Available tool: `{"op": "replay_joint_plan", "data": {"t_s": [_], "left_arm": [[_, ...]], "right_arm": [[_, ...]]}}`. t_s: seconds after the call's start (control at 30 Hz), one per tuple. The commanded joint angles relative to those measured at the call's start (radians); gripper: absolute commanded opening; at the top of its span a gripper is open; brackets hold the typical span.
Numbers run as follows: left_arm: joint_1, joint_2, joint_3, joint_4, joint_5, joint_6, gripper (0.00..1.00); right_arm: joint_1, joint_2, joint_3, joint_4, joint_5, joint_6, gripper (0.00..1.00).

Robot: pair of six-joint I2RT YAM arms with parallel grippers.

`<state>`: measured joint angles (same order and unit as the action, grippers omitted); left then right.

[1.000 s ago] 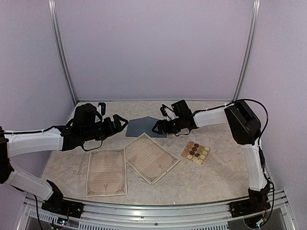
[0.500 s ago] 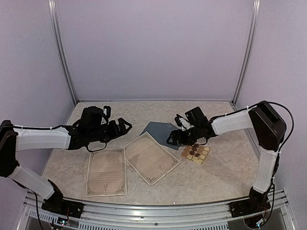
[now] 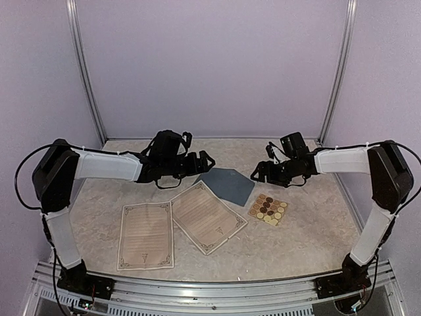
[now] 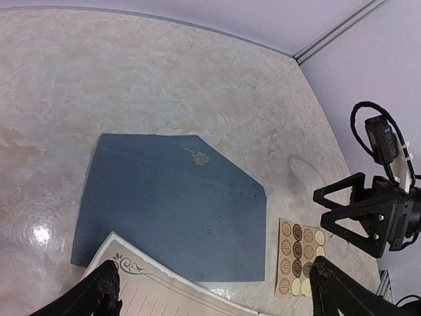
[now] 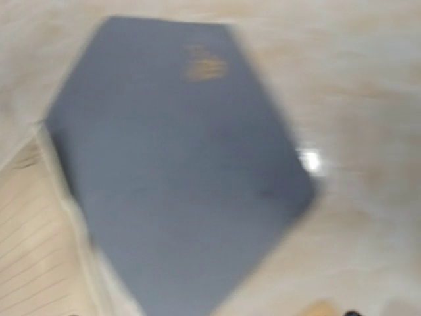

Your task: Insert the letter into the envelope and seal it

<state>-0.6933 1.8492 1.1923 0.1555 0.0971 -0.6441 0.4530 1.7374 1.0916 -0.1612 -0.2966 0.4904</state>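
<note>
The slate-blue envelope (image 3: 227,185) lies flat on the table centre, a five-sided shape with a small gold mark; it also shows in the left wrist view (image 4: 177,204) and, blurred, in the right wrist view (image 5: 184,164). A cream letter sheet (image 3: 205,216) lies at its near-left, one corner over the envelope's edge (image 4: 141,283). A second letter sheet (image 3: 146,235) lies further left. My left gripper (image 3: 204,163) is open and empty, hovering just left of the envelope, fingertips (image 4: 105,289) wide apart. My right gripper (image 3: 256,173) is open and empty just right of it (image 4: 345,210); its fingers are out of the right wrist view.
A square sheet of round stickers (image 3: 268,209) lies right of the envelope, below the right gripper, and shows in the left wrist view (image 4: 297,257). The enclosure's back wall and corner posts (image 3: 334,79) stand behind the table.
The right gripper slid the envelope right and turned it, then let go and drew back to the right. The left arm reached rightward to the envelope's left side.
</note>
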Motion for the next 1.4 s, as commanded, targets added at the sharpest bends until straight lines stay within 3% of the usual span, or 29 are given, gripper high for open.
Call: {"op": "replay_joint_plan", "data": {"t_s": [0.0, 0.23, 0.6, 1.2, 1.37], "left_arm": [[-0.005, 0.112, 0.122, -0.031, 0.032, 0.075, 0.95], [0.0, 0.257, 0.229, -0.069, 0.044, 0.097, 0.95], [0.007, 0.344, 0.207, -0.041, 0.064, 0.089, 0.96], [0.014, 0.339, 0.122, 0.017, 0.065, 0.047, 0.96], [0.012, 0.334, 0.116, 0.022, 0.067, 0.039, 0.96]], "right_arm": [[-0.053, 0.081, 0.034, -0.026, -0.056, 0.008, 0.82], [-0.076, 0.21, 0.127, -0.015, -0.117, 0.026, 0.77], [-0.078, 0.321, 0.158, 0.053, -0.188, 0.15, 0.69], [-0.077, 0.343, 0.048, 0.351, -0.278, 0.398, 0.62], [-0.076, 0.354, 0.038, 0.439, -0.318, 0.446, 0.54]]}}
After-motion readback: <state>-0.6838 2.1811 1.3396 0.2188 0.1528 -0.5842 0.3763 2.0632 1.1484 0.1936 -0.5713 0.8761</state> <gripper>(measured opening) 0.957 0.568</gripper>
